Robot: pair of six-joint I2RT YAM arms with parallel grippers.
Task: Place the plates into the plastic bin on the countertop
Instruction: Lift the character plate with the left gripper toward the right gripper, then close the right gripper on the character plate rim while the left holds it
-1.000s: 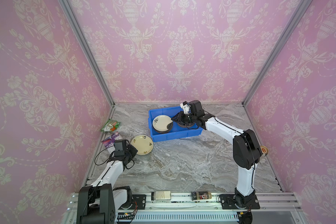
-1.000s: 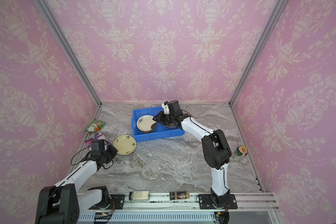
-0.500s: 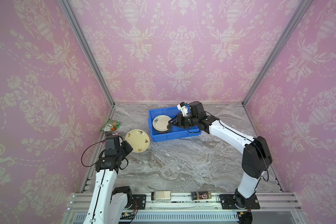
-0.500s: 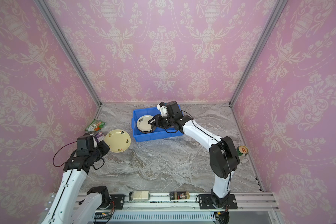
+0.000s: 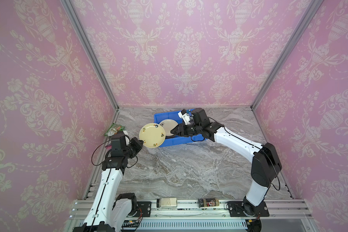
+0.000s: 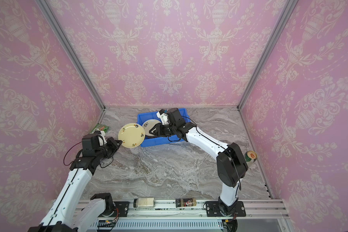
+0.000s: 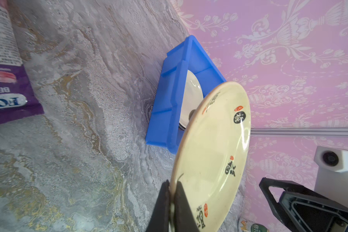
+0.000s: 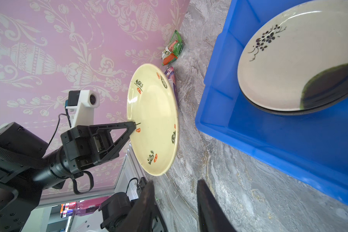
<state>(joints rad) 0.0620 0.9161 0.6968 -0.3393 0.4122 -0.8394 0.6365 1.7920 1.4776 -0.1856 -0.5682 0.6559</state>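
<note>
Aloft, the left gripper [image 5: 142,141] pinches the cream plate [image 5: 152,135] by its rim beside the blue bin [image 5: 179,141]; the right gripper [image 5: 172,131] gapes empty.

Both top views look down from high on the whole countertop [image 5: 189,170]; the wrist views sit low and close, sharing the bin [image 7: 163,120].

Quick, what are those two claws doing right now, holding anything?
Left gripper: shut on the rim of the round cream plate with black and orange marks.
Right gripper: open, holding nothing.
</note>
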